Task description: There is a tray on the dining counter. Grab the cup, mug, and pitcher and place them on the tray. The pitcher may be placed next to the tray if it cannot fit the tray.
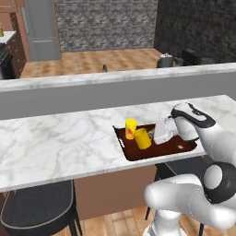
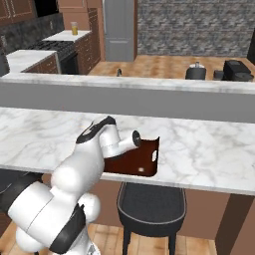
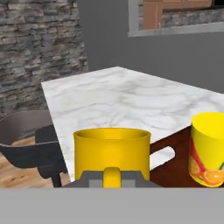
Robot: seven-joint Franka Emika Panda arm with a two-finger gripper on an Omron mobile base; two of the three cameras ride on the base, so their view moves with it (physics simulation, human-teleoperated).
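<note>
— Where's the mug [image 1: 143, 138] right now?

— Centre of the left base view, over the left part of the dark brown tray [image 1: 159, 150], tipped a little, with the pincer [image 1: 150, 137] clamped on it from the right. In the hand view it sits bottom centre, its handle toward the camera between the finger tips.

— And the cup [image 1: 131, 128]?

— Standing upright on the tray just left of the mug, toward the tray's upper left corner. In the hand view it's at the lower right edge, orange mark showing.

— The tray itself?

— It lies on the white marble worktop [image 1: 60, 138], near the front edge, right of centre in the left base view. From the right base view the arm covers most of it; one end with its handle slot shows at centre.

— Anything else close by?

— A black stool [image 2: 152, 201] under the worktop, below the tray, lower centre of the right base view
</note>
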